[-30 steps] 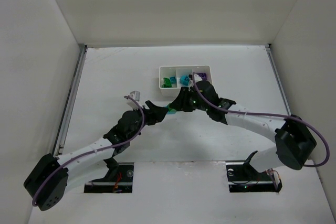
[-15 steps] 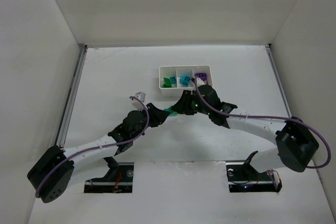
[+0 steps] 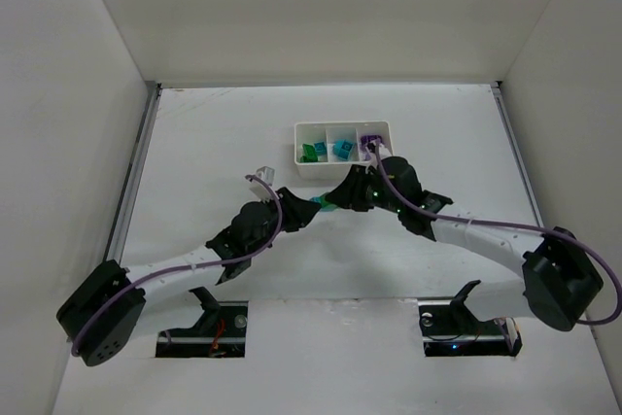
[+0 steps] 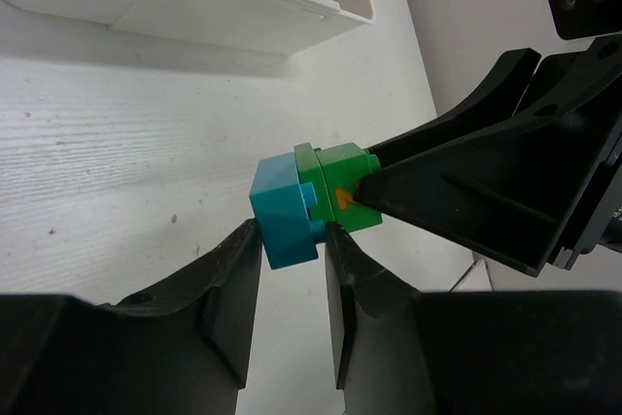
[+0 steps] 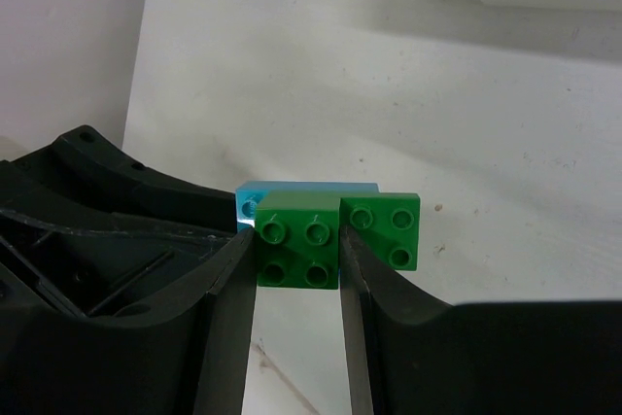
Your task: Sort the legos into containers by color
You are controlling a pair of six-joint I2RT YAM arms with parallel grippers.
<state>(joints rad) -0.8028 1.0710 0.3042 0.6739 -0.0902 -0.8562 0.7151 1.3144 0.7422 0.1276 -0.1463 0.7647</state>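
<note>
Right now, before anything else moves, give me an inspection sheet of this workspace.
Surface: white table, matte.
Job's things: white tray at the far middle; green legos in its left compartment, teal legos in the middle, purple legos on the right. A teal-green clump is held between the tools.
Clutter: nothing seen.
Grippers: left tool shut on the clump's teal brick; right tool shut on its green brick.
Cables: purple cables run along both arms.
Surroundings: white walls on three sides; metal rails along the table's sides.
</note>
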